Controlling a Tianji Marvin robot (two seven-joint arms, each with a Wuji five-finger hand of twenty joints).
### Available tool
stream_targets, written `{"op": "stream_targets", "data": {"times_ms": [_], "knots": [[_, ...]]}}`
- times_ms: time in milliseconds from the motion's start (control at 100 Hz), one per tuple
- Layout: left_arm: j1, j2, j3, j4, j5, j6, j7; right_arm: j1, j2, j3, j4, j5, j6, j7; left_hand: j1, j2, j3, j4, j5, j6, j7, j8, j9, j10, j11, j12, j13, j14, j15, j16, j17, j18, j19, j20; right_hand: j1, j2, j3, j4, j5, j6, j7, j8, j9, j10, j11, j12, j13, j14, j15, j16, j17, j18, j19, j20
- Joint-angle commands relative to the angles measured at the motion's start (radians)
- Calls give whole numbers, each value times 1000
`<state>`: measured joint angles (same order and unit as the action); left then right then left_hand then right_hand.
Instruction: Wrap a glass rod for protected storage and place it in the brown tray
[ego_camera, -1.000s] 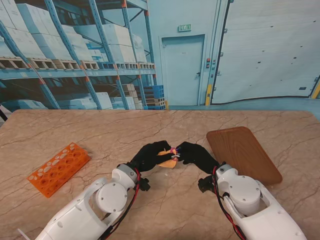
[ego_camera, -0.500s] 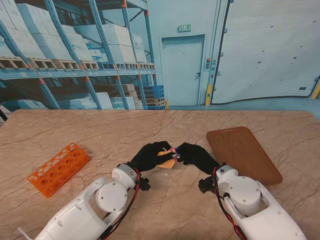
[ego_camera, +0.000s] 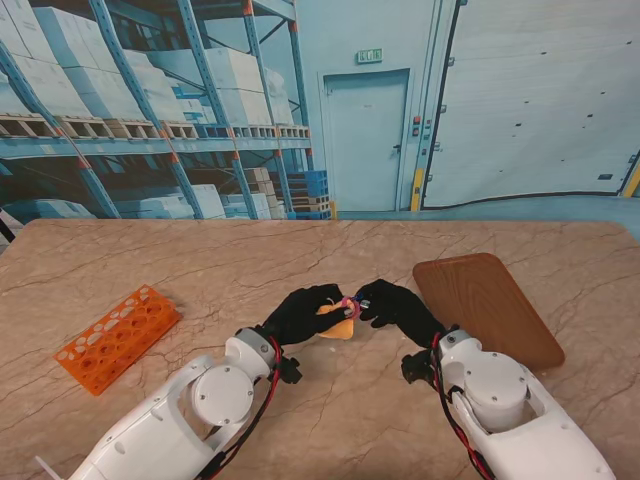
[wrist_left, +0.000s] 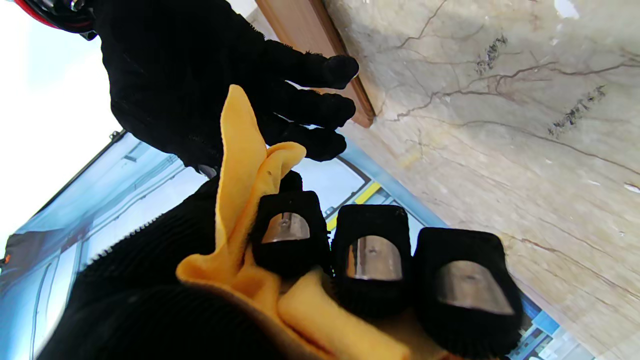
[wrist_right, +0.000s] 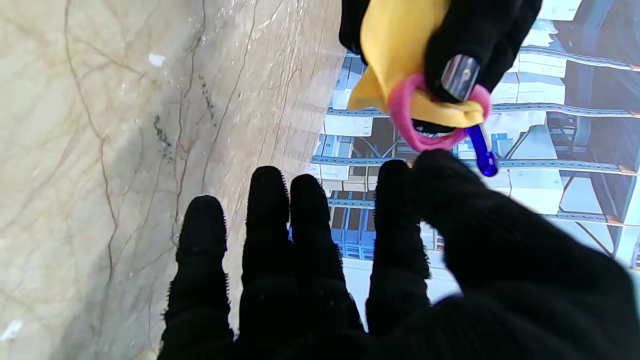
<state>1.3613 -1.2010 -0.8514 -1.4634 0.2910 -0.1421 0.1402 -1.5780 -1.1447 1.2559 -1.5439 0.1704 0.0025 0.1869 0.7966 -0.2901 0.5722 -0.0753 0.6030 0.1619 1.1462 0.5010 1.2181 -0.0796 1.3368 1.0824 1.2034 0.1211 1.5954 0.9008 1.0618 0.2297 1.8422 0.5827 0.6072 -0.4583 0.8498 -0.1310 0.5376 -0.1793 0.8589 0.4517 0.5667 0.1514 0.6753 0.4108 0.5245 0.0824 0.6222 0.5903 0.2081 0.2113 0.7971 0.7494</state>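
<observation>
My left hand (ego_camera: 303, 313) is shut on a yellow cloth bundle (ego_camera: 337, 323) held well above the table, between both hands. In the right wrist view a blue glass rod tip (wrist_right: 481, 149) sticks out of the yellow cloth (wrist_right: 395, 45), and a pink elastic band (wrist_right: 401, 114) loops around the cloth's end. My right hand (ego_camera: 397, 308) meets the bundle from the right. Its thumb and index fingertip are close to the slack pink band (ego_camera: 348, 304), while the other fingers (wrist_left: 330, 70) stay spread. The brown tray (ego_camera: 487, 308) lies to the right of my right hand.
An orange tube rack (ego_camera: 117, 337) lies on the marble table (ego_camera: 200, 270) at the left. The tray's edge (wrist_left: 312, 35) shows behind my right hand in the left wrist view. The table's far edge meets a warehouse backdrop.
My left hand and the bundle have stayed almost in place. My right hand has crept a little to the right, and the pink band sits looped around the cloth at my left fingers.
</observation>
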Motion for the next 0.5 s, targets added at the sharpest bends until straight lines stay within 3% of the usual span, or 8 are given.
{"op": "stream_targets", "data": {"times_ms": [0,120,260,310,350,490], "knots": [[6,-1,1,-6,-2,-5,-3,-7,0,-1,-2,-10,1,22,-3,-17,58,7,-4,2,44,20,55,-29,48,-4,37,19,50,-5,26,-18,252,26,-57,-43,43,34,-17,2,-47,3,-21,-17,-20,-1,-14,-26,-21,7,-7,-32,-22,33],[6,-1,1,-7,-2,-4,-3,-2,6,-2,7,2,-3,56,-5,-16,59,6,-5,1,43,21,56,-28,48,-3,39,20,52,-5,26,-21,252,34,-131,-77,90,96,-8,18,-172,102,-44,-22,-42,-1,-25,-31,-45,5,-8,-35,-48,48],[7,-1,1,-8,-2,-1,-3,10,9,-12,13,-5,-4,70,-4,-15,57,5,-5,1,42,22,56,-27,48,-3,39,21,53,-5,26,-23,252,41,-134,-109,90,95,-7,17,-180,114,-51,-21,-44,0,-25,-34,-49,4,-6,-36,-54,49],[7,-1,1,-8,-3,0,-3,14,9,-16,13,-3,0,72,-3,-14,57,5,-6,2,41,23,56,-27,48,-3,39,21,53,-5,26,-23,252,42,-122,-106,87,87,7,13,-175,120,-51,-22,-42,1,-22,-34,-48,5,-4,-37,-56,49],[7,-1,1,-9,-3,0,-3,17,9,-20,14,-2,3,72,-3,-14,56,4,-6,2,41,23,56,-27,48,-3,39,21,53,-5,26,-23,252,43,-100,-105,67,50,22,3,-167,118,-48,-22,-37,3,-21,-32,-46,6,-1,-37,-57,53],[6,-1,2,-8,-2,1,-4,31,4,-34,17,12,19,70,-2,-13,53,3,-4,-1,40,23,55,-28,47,-3,39,21,53,-5,26,-23,252,45,-33,-99,5,-17,47,-50,-42,50,-33,-18,-28,3,-12,-29,-35,7,4,-35,-58,60]]}}
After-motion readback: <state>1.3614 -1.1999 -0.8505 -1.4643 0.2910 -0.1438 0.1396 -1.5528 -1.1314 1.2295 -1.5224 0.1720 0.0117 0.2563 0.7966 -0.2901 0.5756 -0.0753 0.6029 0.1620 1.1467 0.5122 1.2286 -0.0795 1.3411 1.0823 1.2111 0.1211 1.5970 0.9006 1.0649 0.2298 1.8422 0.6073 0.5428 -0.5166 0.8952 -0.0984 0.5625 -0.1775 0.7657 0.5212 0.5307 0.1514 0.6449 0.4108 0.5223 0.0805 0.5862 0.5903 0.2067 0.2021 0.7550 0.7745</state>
